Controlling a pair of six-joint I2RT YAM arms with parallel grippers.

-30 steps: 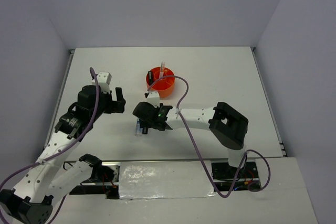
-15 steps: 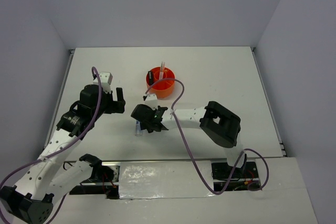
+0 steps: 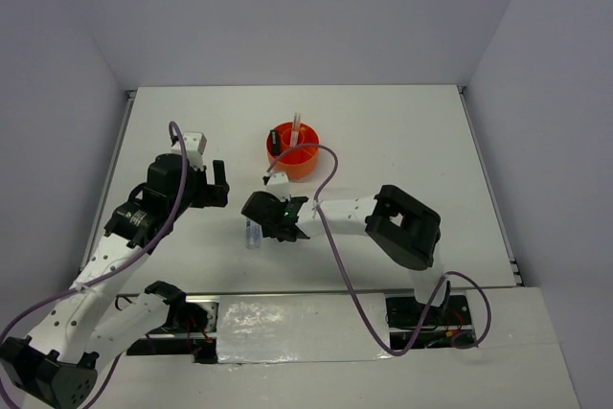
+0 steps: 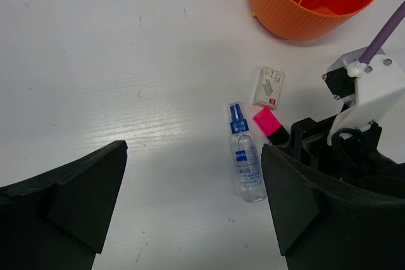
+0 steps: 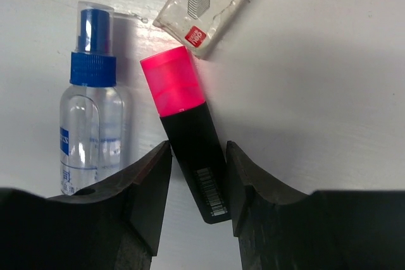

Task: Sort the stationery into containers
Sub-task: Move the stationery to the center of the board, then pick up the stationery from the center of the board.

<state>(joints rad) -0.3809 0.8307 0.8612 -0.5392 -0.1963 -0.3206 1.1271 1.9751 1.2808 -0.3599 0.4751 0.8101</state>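
Stationery still lying loose on the table (image 3: 402, 141) counts three pieces, and they lie close together near the right arm.

On the left, the left gripper (image 4: 193, 156) hovers above the table with its fingers wide apart and holds nothing; against a second ago it is almost in the same place.

Next comes one small clear spray bottle (image 5: 93, 112) with a blue cap, lying flat. Just beside it, on its right, lies one pink-black highlighter (image 5: 187, 132).

The right gripper (image 5: 197, 150) is what differs. Compared with a second ago, the right arm is folded more to the left and its gripper sits low over the highlighter. In the last half second it hardly moves. Its fingers are apart and stand on either side of the black body, very near it, not yet clamped as far as we can see. We judge that the grasp is lined up and only the closing remains.

Near the pink cap lies one white box of staples (image 5: 209, 4).

Farther back stands one orange organiser (image 3: 293, 162), well apart from these three. In it we count one white stick (image 3: 297, 123) standing upright and one dark item (image 3: 276, 141).
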